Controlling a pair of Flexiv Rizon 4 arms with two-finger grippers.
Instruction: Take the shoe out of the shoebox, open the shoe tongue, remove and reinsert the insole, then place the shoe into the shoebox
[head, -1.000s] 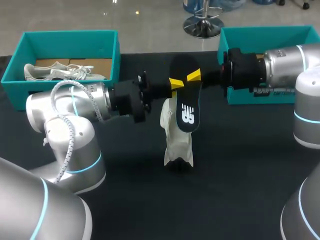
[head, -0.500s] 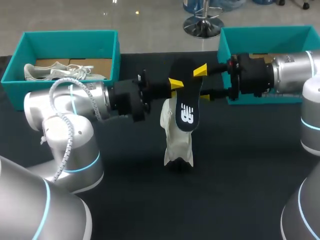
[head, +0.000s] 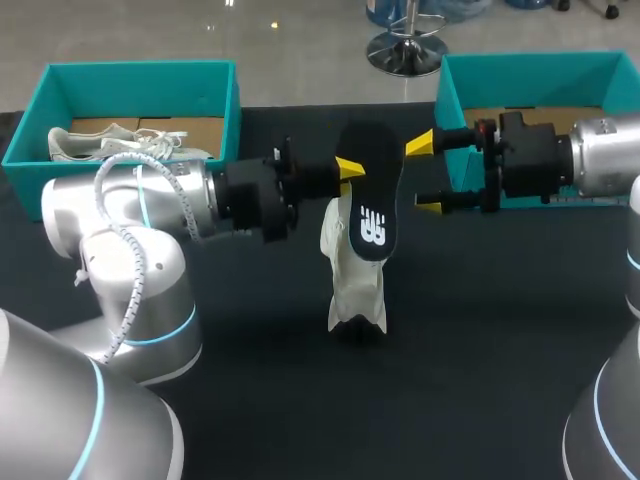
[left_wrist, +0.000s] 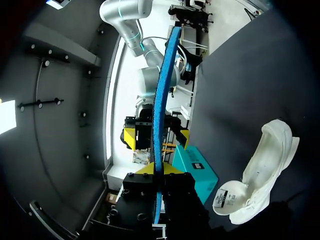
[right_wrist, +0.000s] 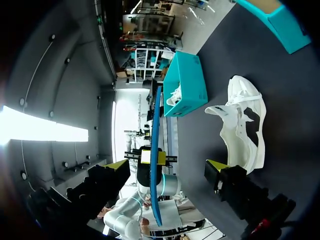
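Retracting rightward since the earlier frame, the right pincer (head: 425, 175) stands released, clear of the one insole (head: 372, 215), which the left pincer (head: 350, 168) keeps clenched near the one shoe (head: 352, 280) standing on the counter (head: 250, 380) between two shoeboxes: left shoebox (head: 140, 75), right shoebox (head: 520, 70).

A white sneaker (head: 356, 285) rests between two teal shoeboxes, its tongue folded out. Its black insole (head: 372, 205), white logo showing, is held flat just above it, pinched at one edge by the left gripper (head: 349, 170). The left shoebox (head: 140, 76) holds another white sneaker (head: 110, 143); the right shoebox (head: 530, 68) stands open.
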